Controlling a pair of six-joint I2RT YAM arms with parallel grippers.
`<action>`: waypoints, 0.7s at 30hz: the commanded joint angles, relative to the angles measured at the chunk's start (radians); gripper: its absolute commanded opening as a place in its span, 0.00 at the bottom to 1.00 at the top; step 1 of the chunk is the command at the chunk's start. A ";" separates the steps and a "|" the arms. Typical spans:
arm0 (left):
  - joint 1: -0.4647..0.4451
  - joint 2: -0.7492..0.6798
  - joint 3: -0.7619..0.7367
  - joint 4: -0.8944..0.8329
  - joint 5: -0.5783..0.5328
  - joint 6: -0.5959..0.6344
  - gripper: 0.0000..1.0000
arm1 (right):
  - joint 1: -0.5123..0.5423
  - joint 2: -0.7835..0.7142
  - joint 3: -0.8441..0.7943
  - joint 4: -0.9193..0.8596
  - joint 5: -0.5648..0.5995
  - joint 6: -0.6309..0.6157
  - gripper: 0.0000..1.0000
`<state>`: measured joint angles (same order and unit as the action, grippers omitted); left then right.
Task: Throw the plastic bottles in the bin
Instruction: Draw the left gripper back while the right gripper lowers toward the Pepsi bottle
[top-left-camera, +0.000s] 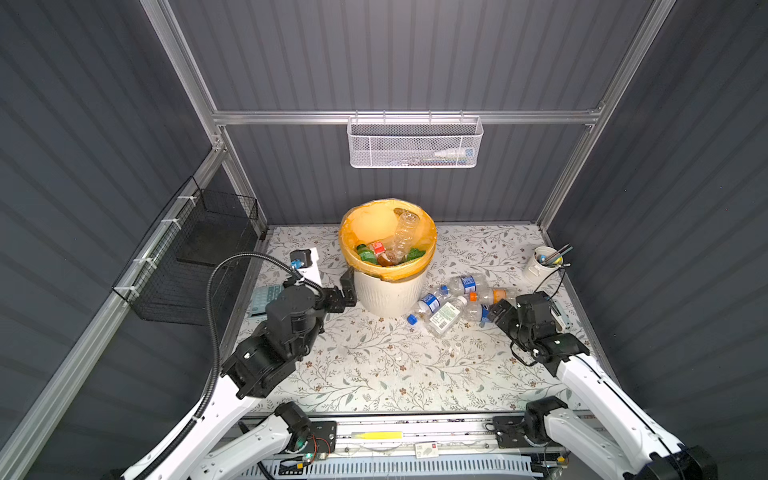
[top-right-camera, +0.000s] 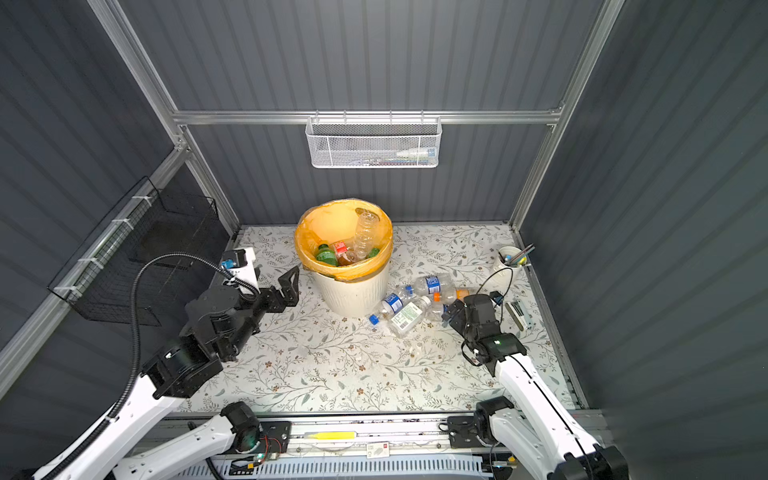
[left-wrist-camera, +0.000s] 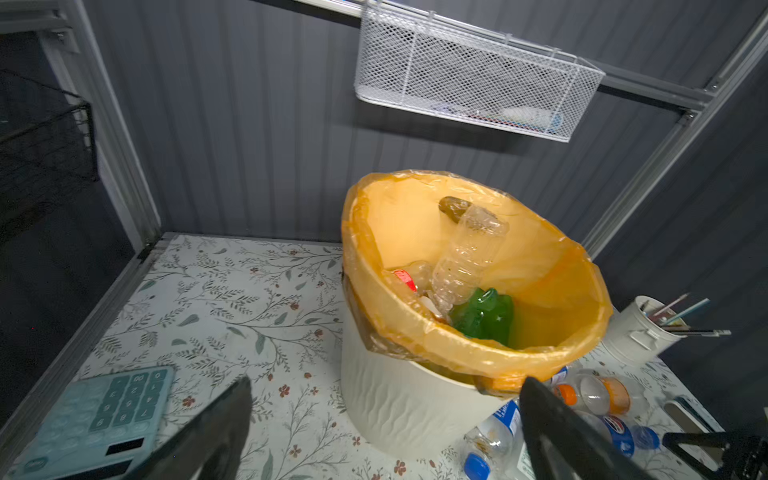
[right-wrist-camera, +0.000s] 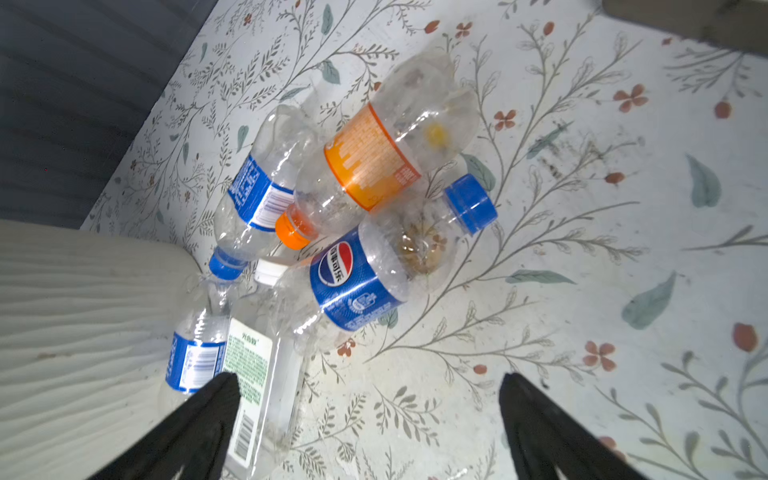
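Right gripper (right-wrist-camera: 370, 380), jaws spread and empty, faces overlapping clear plastic bottles (right-wrist-camera: 357, 278) beside the cream ribbed bin (top-left-camera: 388, 291); closing risks scattering neighbours.

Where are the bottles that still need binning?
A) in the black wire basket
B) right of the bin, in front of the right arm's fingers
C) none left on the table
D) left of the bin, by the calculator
B: the loose bottles lie in a cluster on the table just right of the bin, and the open right gripper faces them.
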<state>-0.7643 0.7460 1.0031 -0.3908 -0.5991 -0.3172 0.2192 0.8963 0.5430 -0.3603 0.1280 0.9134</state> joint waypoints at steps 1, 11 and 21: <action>-0.001 -0.043 -0.031 -0.065 -0.098 -0.029 1.00 | -0.025 0.035 -0.006 0.097 -0.037 0.044 0.99; 0.000 -0.079 -0.078 -0.105 -0.147 -0.049 1.00 | -0.032 0.275 0.034 0.151 -0.099 0.081 0.99; 0.000 -0.119 -0.105 -0.123 -0.175 -0.056 1.00 | -0.037 0.424 0.073 0.169 -0.056 0.057 0.99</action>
<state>-0.7643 0.6495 0.9104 -0.4988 -0.7422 -0.3538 0.1875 1.2900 0.6006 -0.1871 0.0528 0.9894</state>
